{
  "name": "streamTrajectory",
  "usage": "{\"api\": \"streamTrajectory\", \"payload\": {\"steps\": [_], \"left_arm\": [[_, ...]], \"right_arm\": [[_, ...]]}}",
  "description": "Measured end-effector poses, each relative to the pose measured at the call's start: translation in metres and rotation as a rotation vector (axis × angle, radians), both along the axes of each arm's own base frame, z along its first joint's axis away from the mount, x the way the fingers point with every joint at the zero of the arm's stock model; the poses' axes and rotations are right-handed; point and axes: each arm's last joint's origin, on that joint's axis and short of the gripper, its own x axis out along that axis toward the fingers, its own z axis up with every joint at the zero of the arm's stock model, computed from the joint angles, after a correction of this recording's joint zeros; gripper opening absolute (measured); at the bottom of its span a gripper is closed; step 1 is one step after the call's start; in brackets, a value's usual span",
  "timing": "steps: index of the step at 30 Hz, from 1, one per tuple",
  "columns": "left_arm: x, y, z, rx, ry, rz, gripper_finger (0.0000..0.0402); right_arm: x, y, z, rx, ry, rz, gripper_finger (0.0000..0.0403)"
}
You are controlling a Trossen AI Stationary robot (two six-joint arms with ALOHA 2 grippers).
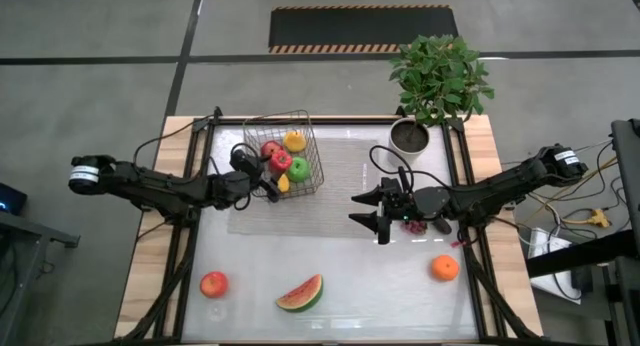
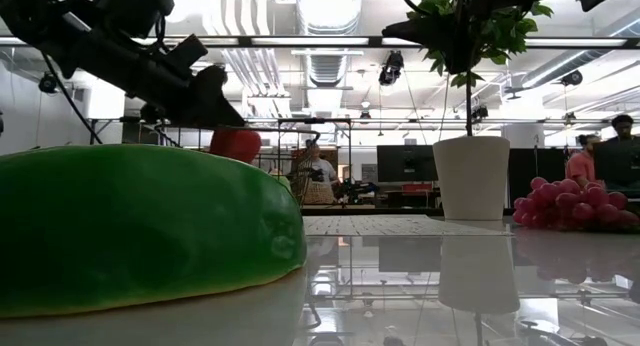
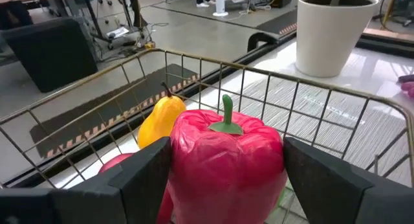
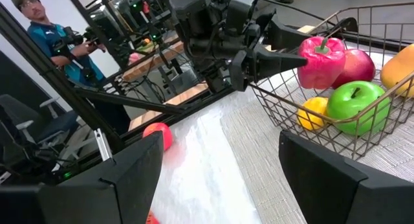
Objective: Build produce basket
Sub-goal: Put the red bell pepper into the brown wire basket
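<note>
High view: dark wire grid basket [image 1: 308, 149] at 11 o'clock held green apple [image 1: 298, 168], yellow pear [image 1: 294, 140]; left gripper [image 1: 273, 168] clamped red pepper [image 1: 281, 159]; right gripper [image 1: 372, 208] apart.

Open-plan lab, exposed ceiling ducts [image 2: 330, 46], monitors [image 2: 405, 164] on benches, hazard-striped floor mat [image 1: 362, 30]

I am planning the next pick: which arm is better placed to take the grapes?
The right, probably: its open tool is empty and beside the grapes, while the left tool holds the red pepper over the basket.
</note>
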Motion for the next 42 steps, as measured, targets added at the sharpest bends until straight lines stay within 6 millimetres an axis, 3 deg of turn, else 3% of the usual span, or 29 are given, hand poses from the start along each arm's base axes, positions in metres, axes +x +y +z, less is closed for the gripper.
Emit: {"api": "streamTrajectory", "payload": {"steps": [15,25,31,37,42], "left_arm": [[-0.004,0.0,0.001,0.004,0.05,0.002,0.0303],[-0.013,-0.003,0.028,0.036,-0.042,-0.107,0.0304],[-0.016,-0.006,0.058,-0.028,-0.141,-0.192,0.03],[-0.007,-0.016,0.076,-0.125,0.092,-0.227,0.0266],[0.008,-0.03,0.091,-0.082,0.328,-0.312,0.0219]], "right_arm": [[0.0,0.0,0.0,-0.001,0.0,0.0,0.0288],[0.0,0.0,0.0,-0.001,0.003,0.0,0.0288],[0.0,0.0,-0.001,-0.002,0.005,0.0,0.0288],[0.0,0.0,-0.001,-0.01,0.007,0.001,0.0288],[0.0,0.0,-0.002,-0.014,0.024,0.002,0.0288]]}}
